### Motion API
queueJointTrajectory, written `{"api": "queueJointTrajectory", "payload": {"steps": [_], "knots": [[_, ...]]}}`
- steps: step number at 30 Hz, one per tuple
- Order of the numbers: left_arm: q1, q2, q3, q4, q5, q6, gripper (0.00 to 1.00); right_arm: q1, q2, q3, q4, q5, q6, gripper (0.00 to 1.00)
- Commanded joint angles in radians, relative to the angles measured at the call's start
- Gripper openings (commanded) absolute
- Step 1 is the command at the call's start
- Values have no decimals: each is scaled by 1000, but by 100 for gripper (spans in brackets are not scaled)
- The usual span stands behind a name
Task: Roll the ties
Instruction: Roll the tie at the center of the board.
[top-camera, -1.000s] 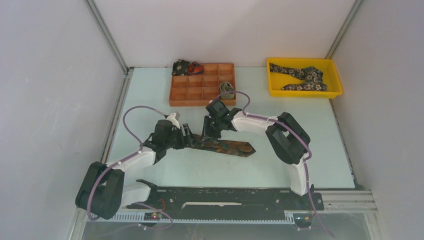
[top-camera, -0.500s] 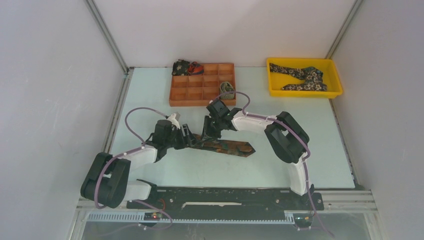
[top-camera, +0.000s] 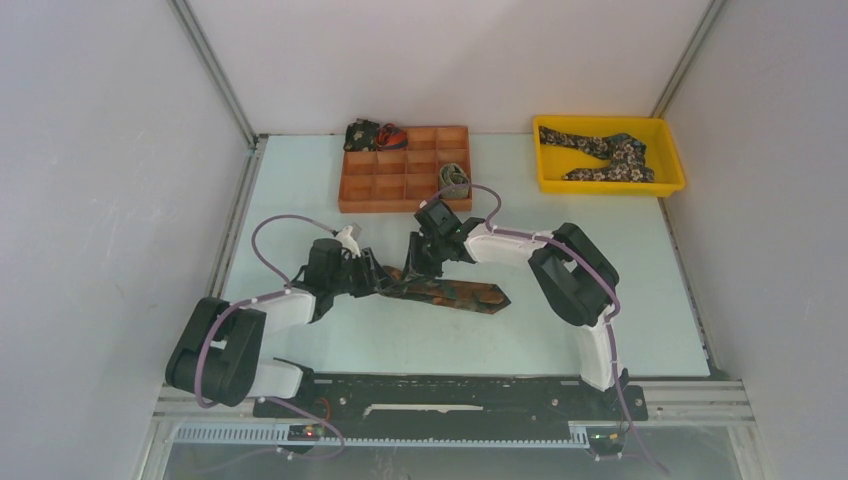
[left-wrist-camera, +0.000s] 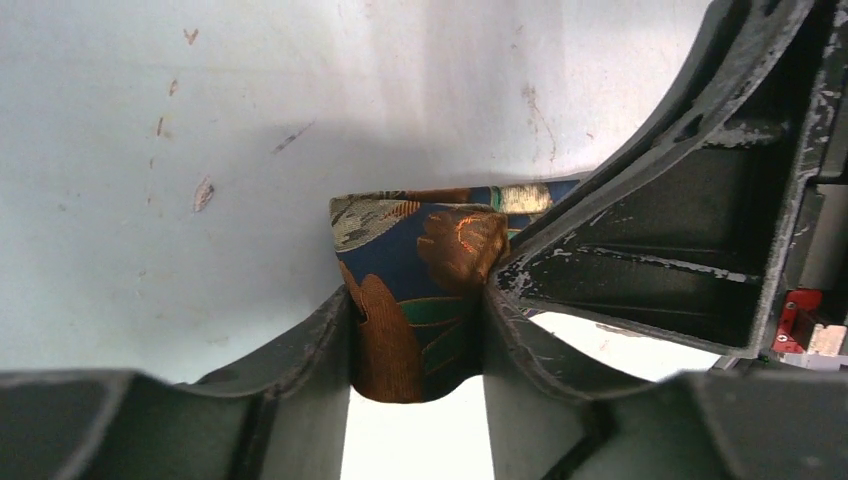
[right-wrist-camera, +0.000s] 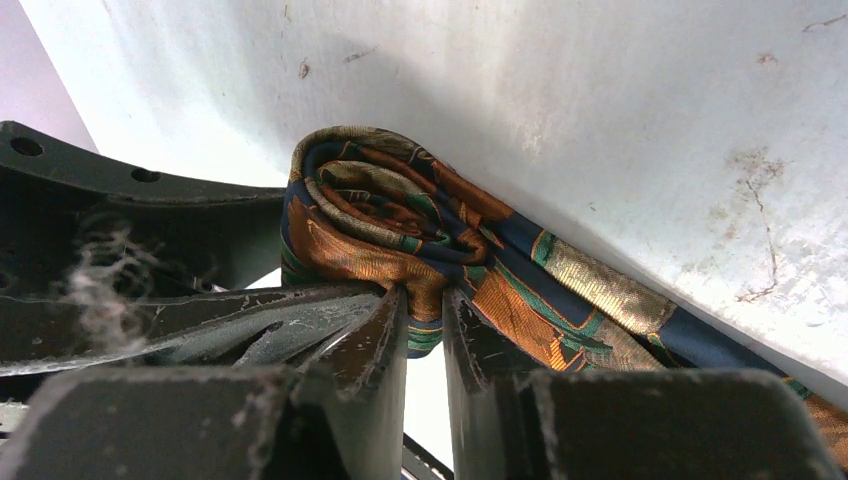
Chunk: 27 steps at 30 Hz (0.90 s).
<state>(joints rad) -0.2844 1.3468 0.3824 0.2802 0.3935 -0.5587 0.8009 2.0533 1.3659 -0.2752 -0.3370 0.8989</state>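
A dark brown-rust patterned tie (top-camera: 455, 295) lies on the pale table, its pointed end to the right and its left end rolled into a coil. My left gripper (top-camera: 385, 285) is closing on the coil (left-wrist-camera: 415, 305) from the left. My right gripper (top-camera: 412, 268) is shut on a fold of the same coil (right-wrist-camera: 370, 225) from the far side. The unrolled length (right-wrist-camera: 600, 300) runs away to the right. A dark floral tie (top-camera: 605, 152) lies in the yellow bin (top-camera: 610, 185). Rolled ties sit in the orange tray: a dark one (top-camera: 362, 134) and an olive one (top-camera: 454, 176).
The orange compartment tray (top-camera: 400, 185) stands at the back centre, just beyond the right gripper. The yellow bin stands at the back right. Purple cables (top-camera: 275, 225) loop above both arms. Metal rails edge the table left and right.
The left arm's base link has swung a little to the right and the tie's pointed end has stayed in place. Both grippers stay on the coil.
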Motion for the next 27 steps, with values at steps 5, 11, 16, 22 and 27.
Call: {"api": "queueJointTrajectory", "payload": {"steps": [5,11,16,22,27], "knots": [[3,9,3,-3,24,11,30,1,14,-42,-26,92,-26,21],[-20,-17,20,-62,-28,25,23,-23,-57,-41,-40,97,-43,30],[-63,-40,52,-141,-107,43,21,-47,-133,-42,-83,121,-71,35],[-112,-76,83,-228,-212,53,19,-67,-233,-54,-133,173,-109,38],[-151,-102,110,-309,-330,58,18,-87,-310,-113,-124,192,-118,41]]}}
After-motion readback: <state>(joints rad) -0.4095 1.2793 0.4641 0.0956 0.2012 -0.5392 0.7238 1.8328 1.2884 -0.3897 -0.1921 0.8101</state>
